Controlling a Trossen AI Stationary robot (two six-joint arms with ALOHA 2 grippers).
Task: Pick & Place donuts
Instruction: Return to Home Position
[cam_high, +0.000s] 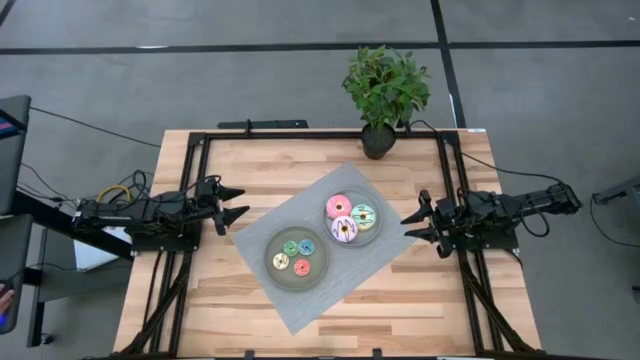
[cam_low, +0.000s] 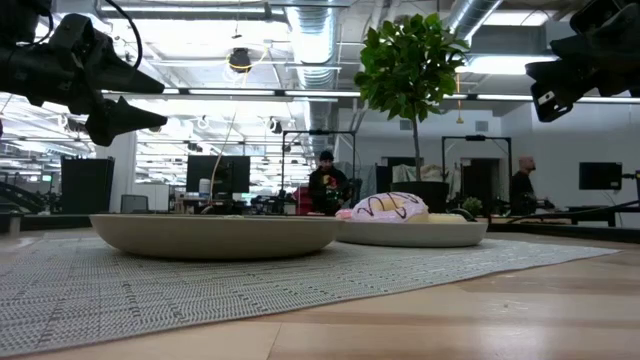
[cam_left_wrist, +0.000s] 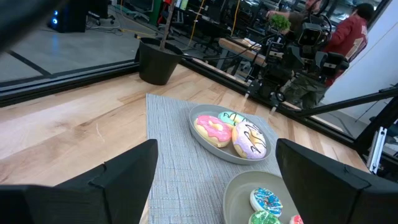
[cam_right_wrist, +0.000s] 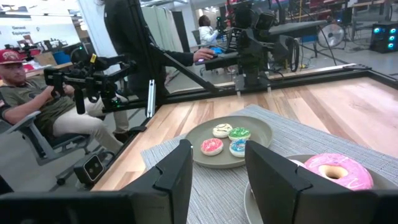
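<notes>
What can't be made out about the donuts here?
Low view: the dark plate's rim hides its tiny donuts.
Left wrist view: the picture's edge cuts the red donut; the yellow donut is out of sight.
Right wrist view: the right gripper's finger mostly covers the purple-white donut.

The right gripper (cam_right_wrist: 219, 150) has its fingers (cam_right_wrist: 174, 180) parted, with grey mat (cam_right_wrist: 214, 194) showing between them. At 12 o'clock ahead a plate (cam_right_wrist: 259, 127) holds four tiny donuts (cam_right_wrist: 212, 146); a pink donut (cam_right_wrist: 317, 165) sits nearer at 2 o'clock.
</notes>
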